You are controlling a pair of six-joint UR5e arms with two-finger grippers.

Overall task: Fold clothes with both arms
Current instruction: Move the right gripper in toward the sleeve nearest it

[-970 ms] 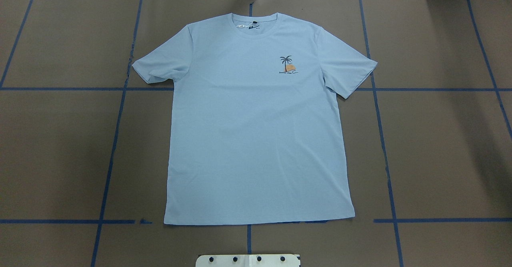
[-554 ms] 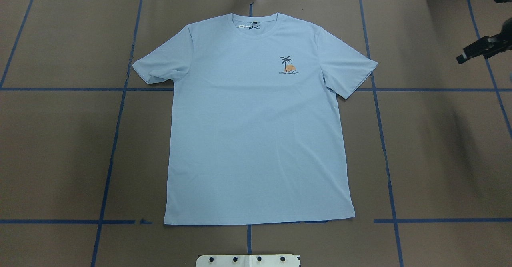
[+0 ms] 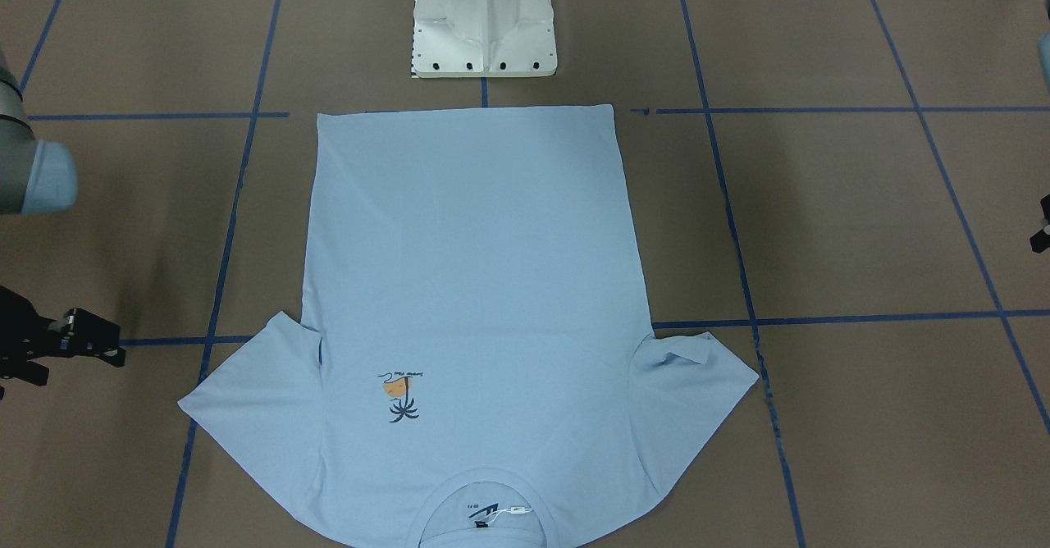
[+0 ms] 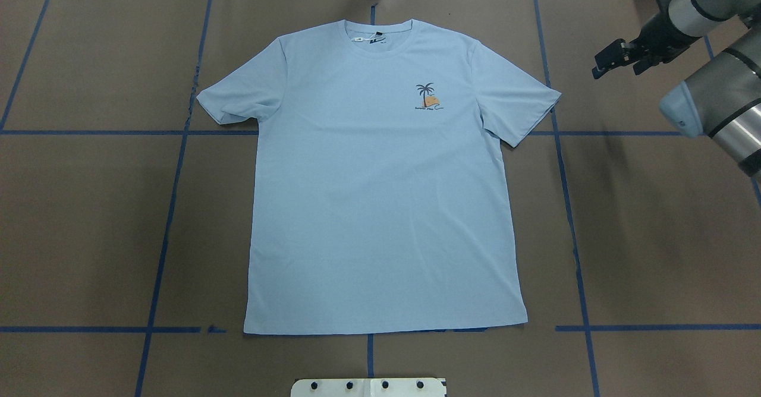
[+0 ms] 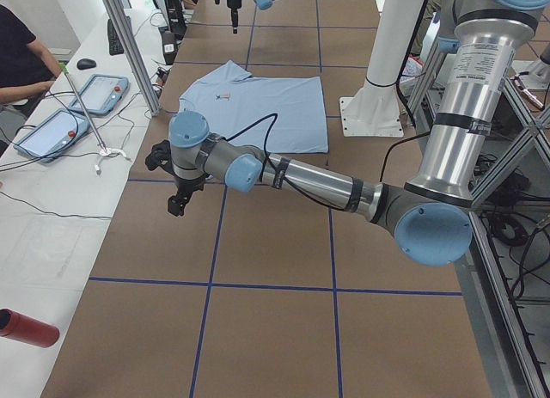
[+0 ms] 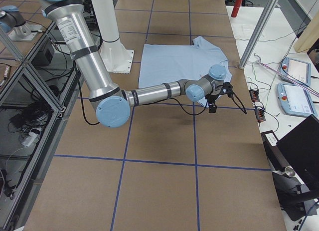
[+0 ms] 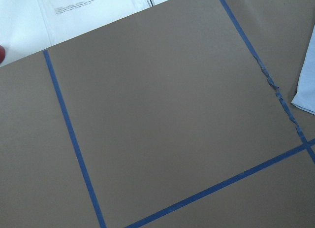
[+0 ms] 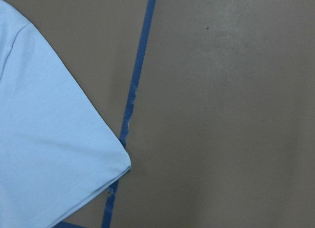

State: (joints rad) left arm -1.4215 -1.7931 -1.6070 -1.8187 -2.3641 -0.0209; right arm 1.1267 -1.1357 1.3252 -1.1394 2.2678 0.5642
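Front-facing view: the T-shirt (image 3: pixel 467 269) lies flat on the brown table (image 3: pixel 861 203), picture side up. The right gripper (image 3: pixel 94 343) hangs beside the right sleeve (image 3: pixel 246 400) and does not touch it. Only a black bit of the left gripper (image 3: pixel 1042 236) peeks in, so I cannot tell how its jaws are.

Overhead view: the right gripper (image 4: pixel 617 67) has its jaws apart and holds nothing. Bare table lies between it and the sleeve.

Left side view: the left gripper (image 5: pixel 176 200) points down over bare table. The shirt is farther on.

Right side view: the right gripper (image 6: pixel 217 99) is near the sleeve.

Left wrist view: a bit of the left sleeve (image 7: pixel 307 87) shows off to one side.

Right wrist view: the right sleeve (image 8: pixel 49 139) lies just off to one side.

The shirt is probably light, soft and floppy. Pinch it at an edge, like a shoulder or a bottom corner, with both grippers so it hangs straight.
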